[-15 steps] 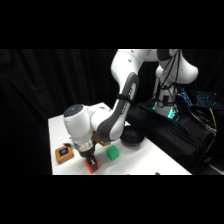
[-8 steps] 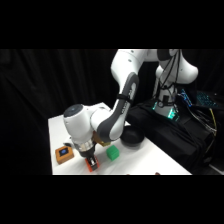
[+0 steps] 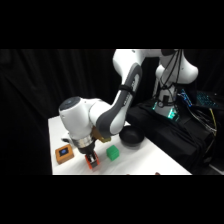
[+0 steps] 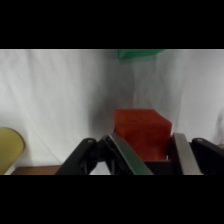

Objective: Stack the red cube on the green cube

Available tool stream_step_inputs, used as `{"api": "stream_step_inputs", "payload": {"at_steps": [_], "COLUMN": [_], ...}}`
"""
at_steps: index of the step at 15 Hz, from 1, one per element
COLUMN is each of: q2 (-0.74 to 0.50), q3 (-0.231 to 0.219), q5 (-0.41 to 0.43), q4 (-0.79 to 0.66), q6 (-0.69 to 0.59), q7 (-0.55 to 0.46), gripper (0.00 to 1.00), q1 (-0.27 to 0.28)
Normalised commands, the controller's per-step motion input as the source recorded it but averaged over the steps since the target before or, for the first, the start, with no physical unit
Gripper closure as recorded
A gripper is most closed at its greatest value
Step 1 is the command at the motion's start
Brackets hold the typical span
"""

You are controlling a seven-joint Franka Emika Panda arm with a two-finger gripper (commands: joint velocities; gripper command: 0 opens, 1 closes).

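White table (image 3: 145, 162), black backdrop. Gripper (image 4: 146, 152) is low at the table's 7 o'clock, its fingers pinching the red cube (image 4: 141, 132) for lifting. Green cube (image 3: 113, 153) waits just beside, at 3 o'clock, clear for stacking.

Brown-orange block (image 3: 64, 154) near the table's (image 3: 145, 160) corner — black bowl (image 3: 132, 137) apart.

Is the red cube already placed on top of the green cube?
No, the red cube is held just above the table, beside the green cube.
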Motion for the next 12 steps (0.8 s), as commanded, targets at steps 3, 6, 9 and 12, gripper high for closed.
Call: {"api": "stream_step_inputs", "payload": {"at_steps": [3,6,9,12], "q2": [-0.44,-0.53,-0.54,-0.49], "q3": [-0.078,-0.062,-0.06,-0.029], "q5": [0.017,0.008,-0.014,-0.003], "q4": [-0.41,-0.54,-0.56,-0.52], "q6": [-0.07,-0.01,0.01,0.0], "q7": [0.08,0.06,0.07,0.05], "gripper": [0.75,0.75,0.75,0.75], "q1": [0.082,0.074,0.083,0.069]}}
